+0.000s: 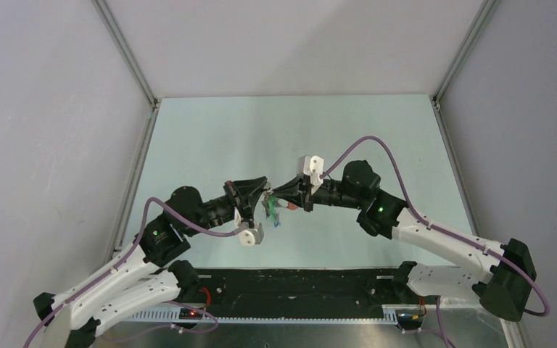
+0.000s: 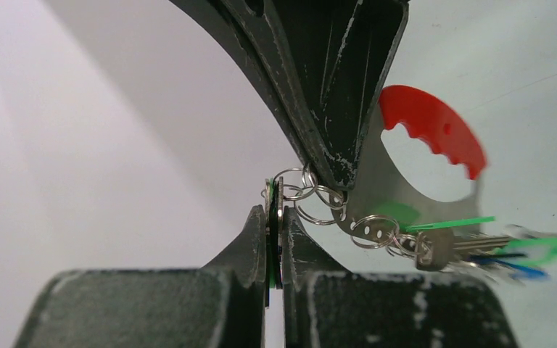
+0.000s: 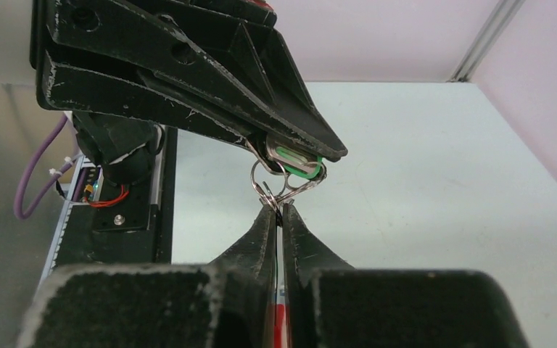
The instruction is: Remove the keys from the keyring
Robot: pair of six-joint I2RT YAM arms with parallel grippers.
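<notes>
Two arms meet tip to tip above the middle of the desk (image 1: pixel 210 138). The left tool (image 2: pixel 274 221) is clamped on a green-headed key (image 3: pixel 295 158), held edge-on between its fingers. The right tool (image 3: pixel 278 214) is closed on the flat keyring (image 2: pixel 428 127), whose red arc curves away behind its tip. A short chain of small rings (image 2: pixel 312 199) links the two. The other keys (image 2: pixel 442 248) trail from that chain, shafts lying across the left wrist view and tips pointing right, clear of the desk.
</notes>
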